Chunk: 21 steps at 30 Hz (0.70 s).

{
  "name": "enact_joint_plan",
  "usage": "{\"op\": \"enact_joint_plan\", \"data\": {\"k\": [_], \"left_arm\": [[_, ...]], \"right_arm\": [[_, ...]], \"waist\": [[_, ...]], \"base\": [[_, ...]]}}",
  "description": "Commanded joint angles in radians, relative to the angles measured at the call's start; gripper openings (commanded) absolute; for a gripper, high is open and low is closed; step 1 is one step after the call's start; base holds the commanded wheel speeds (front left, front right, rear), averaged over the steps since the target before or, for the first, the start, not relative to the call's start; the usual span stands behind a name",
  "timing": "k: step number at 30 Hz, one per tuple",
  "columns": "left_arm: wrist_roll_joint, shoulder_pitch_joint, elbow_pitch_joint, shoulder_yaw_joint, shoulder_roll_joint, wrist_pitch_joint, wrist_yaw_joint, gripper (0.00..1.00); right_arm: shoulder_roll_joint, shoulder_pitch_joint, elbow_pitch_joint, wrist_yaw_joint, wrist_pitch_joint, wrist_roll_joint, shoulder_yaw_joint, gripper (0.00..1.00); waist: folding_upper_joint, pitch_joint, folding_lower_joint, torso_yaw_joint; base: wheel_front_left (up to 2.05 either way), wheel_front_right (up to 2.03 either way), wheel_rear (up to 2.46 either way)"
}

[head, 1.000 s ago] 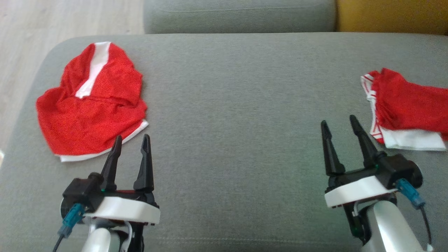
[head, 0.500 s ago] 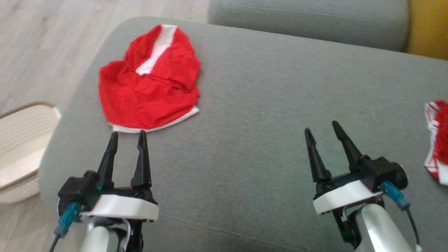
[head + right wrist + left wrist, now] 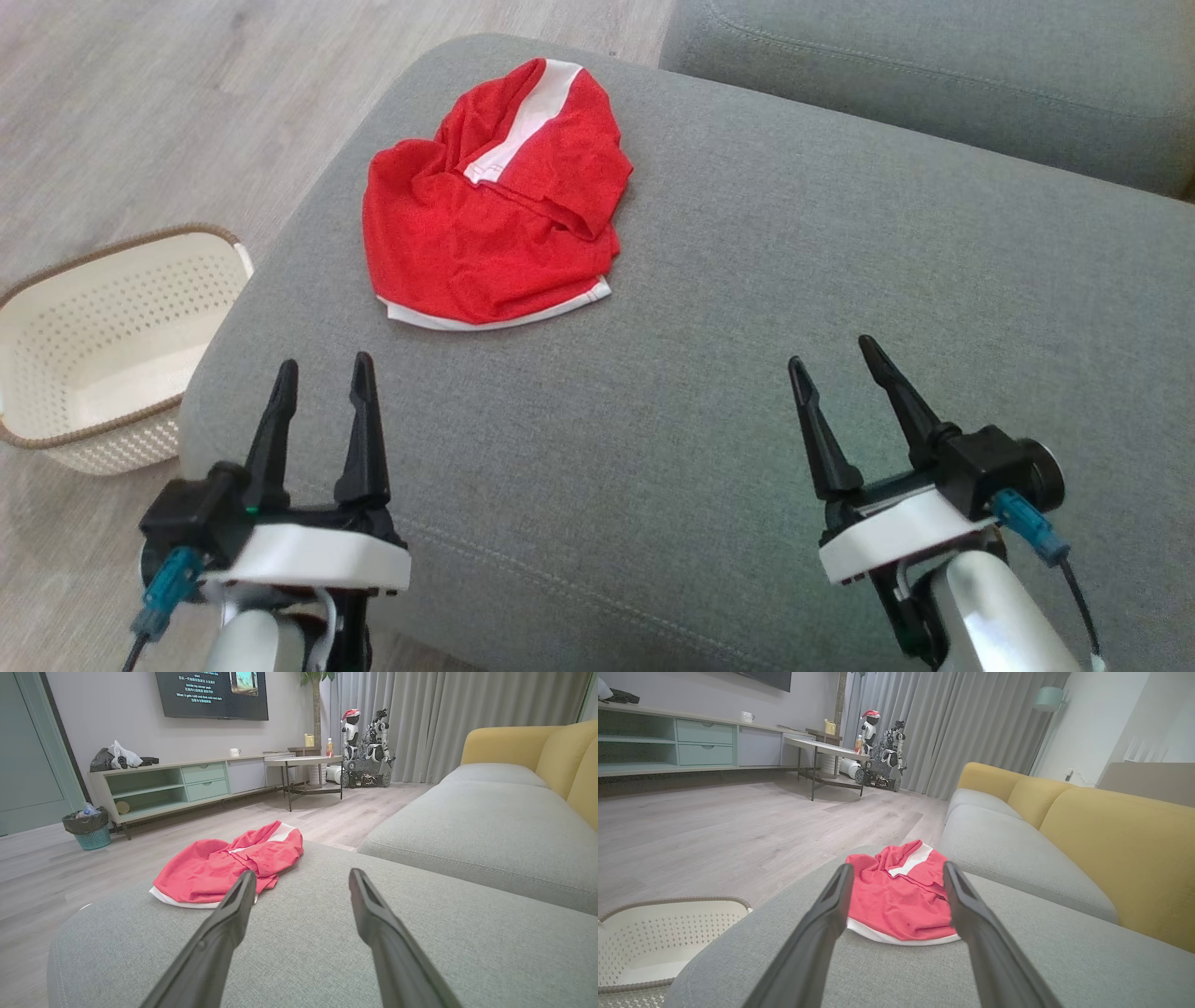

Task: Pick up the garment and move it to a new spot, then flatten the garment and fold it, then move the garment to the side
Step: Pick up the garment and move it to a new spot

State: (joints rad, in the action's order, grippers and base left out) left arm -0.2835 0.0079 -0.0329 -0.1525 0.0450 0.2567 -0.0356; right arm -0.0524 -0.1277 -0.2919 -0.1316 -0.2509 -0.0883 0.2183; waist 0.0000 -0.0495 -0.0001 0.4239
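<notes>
Head view: left claw (image 3: 325,360) wide, empty.

Head looks down, wrists low, sharing garment (image 3: 485,243).

Domestic living room. A dark flat-screen television (image 3: 212,693) is hanging at eleven o'clock in the right wrist view, above a long low mint-green and white media cabinet (image 3: 187,781). Grey floor-length pleated curtains (image 3: 467,714) are hanging at one o'clock. A grey fabric sofa with mustard-yellow back cushions (image 3: 1017,858) is occupying three o'clock in the left wrist view, standing on a pale wood-plank floor (image 3: 714,826). A cream perforated plastic laundry basket (image 3: 93,317) is sitting at nine o'clock in the head view.
</notes>
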Motion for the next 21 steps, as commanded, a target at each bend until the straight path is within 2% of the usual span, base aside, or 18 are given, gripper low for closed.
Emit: {"op": "enact_joint_plan", "data": {"k": [1, 11, 17, 21], "left_arm": [[-0.006, -0.029, 0.040, 0.039, 0.005, 0.005, -0.005, 1.00], [0.005, -0.051, 0.033, 0.097, 0.005, 0.005, 0.006, 1.00], [0.030, -0.120, -0.032, 0.124, 0.005, 0.005, 0.036, 1.00], [0.038, -0.202, -0.122, 0.133, 0.005, 0.005, 0.068, 1.00]], "right_arm": [[0.002, -0.013, 0.026, 0.001, -0.011, -0.010, 0.025, 1.00], [0.002, -0.022, 0.028, 0.001, -0.011, -0.010, 0.032, 1.00], [0.001, -0.042, 0.042, 0.001, -0.011, 0.016, -0.005, 1.00], [-0.023, -0.066, 0.083, 0.001, 0.002, 0.037, -0.051, 1.00]], "waist": [[0.0000, 0.000, 0.0001, -0.002], [0.0000, -0.021, 0.0001, -0.035], [0.0000, -0.085, 0.0001, -0.060], [0.0000, -0.145, 0.0001, -0.073]], "base": [[0.00, 0.00, 0.00], [0.00, 0.00, 0.00], [0.00, 0.00, 0.00], [0.00, 0.00, 0.00]]}}
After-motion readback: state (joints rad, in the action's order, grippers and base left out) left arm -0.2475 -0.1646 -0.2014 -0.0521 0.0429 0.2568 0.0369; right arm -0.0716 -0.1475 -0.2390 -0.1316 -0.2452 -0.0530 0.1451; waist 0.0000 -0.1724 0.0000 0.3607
